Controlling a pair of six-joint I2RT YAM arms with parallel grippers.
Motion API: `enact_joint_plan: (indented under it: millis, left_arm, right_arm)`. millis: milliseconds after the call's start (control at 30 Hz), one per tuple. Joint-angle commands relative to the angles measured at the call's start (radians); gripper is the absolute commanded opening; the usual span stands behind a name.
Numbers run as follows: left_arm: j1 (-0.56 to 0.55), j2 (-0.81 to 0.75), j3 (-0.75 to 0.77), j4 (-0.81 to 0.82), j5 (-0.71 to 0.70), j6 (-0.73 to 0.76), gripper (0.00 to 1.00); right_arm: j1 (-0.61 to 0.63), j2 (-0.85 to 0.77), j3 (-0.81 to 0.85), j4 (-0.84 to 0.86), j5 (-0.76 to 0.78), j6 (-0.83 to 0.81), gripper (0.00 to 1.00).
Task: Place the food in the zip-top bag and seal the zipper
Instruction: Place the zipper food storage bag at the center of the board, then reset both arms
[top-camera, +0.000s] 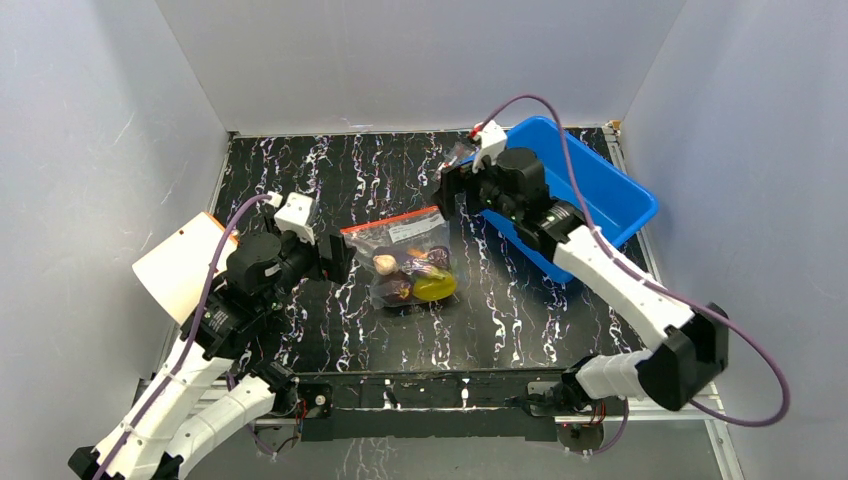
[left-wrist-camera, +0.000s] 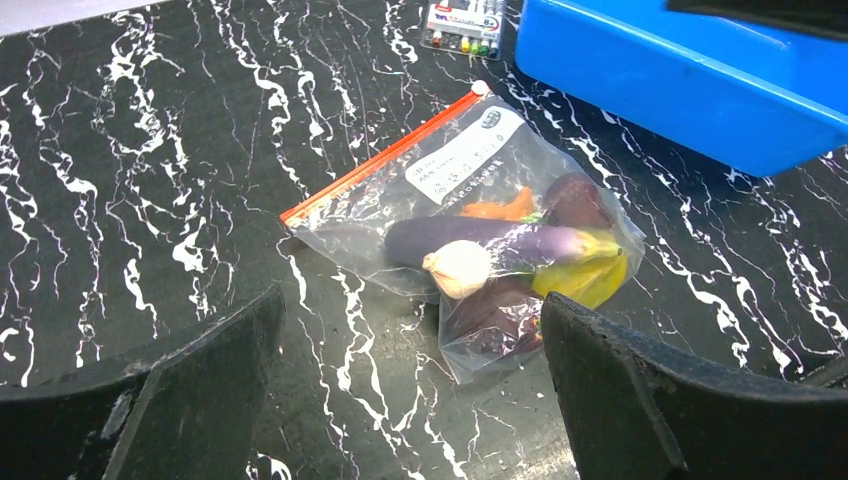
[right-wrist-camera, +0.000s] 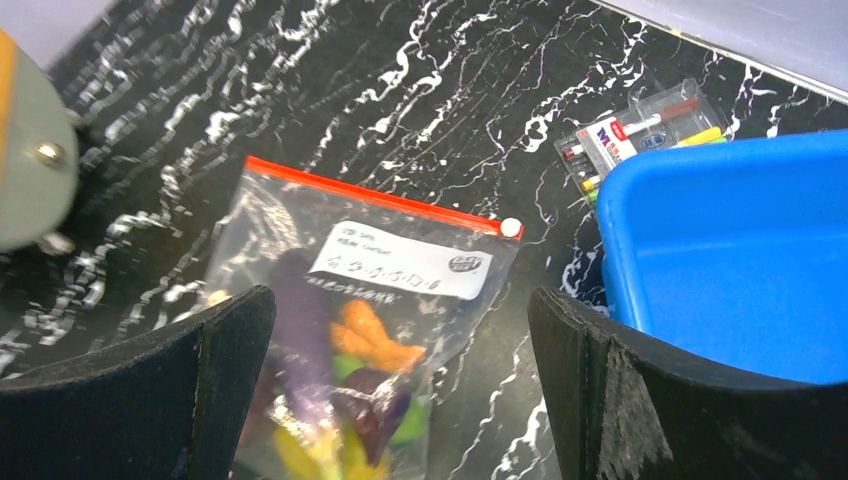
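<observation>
Top external view puts the zip-top bag (top-camera: 405, 258) flat on the black marbled table (top-camera: 300, 180), dead centre of the frame, with the food packed inside it. The left gripper (top-camera: 335, 258) hovers just left of the bag, fingers spread wide and gripping nothing. The right gripper (top-camera: 452, 187) hangs up and to the right of it, beside the blue bin (top-camera: 600, 190), jaws also wide apart and empty. Over to the left wrist view: the zipper (left-wrist-camera: 385, 155) runs as a straight red-orange strip along the bag's upper left edge, a small white slider (left-wrist-camera: 480, 88) sitting at its top end. Through the clear plastic you can pick out the dark purple eggplant (left-wrist-camera: 480, 240), a beige piece (left-wrist-camera: 458, 268) lying against it, a yellow piece (left-wrist-camera: 590, 280) lower right and an orange piece (left-wrist-camera: 500, 208) above (whether the strip is pressed fully closed, I cannot tell). At the top edge, a small clear packet of coloured sticks (left-wrist-camera: 463, 25) lies just beside the bin, apart from the bag.
</observation>
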Motion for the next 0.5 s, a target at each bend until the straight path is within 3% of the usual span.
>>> enact_joint_plan:
  millis: [0,267,467]
  left_arm:
    - [0.003,-0.001,0.044,0.014,-0.057,-0.042,0.98]
    - [0.004,0.0,0.079,0.034,-0.032,-0.095,0.98]
    - [0.004,-0.024,0.099,0.091,-0.022,-0.144,0.98]
  right_arm:
    - [-0.001,-0.156,-0.052,-0.054,0.043,0.163,0.98]
    - [-0.001,-0.437,-0.166,-0.114,0.156,0.272,0.98]
    - [-0.002,-0.558,-0.19,-0.198,0.186,0.333,0.98]
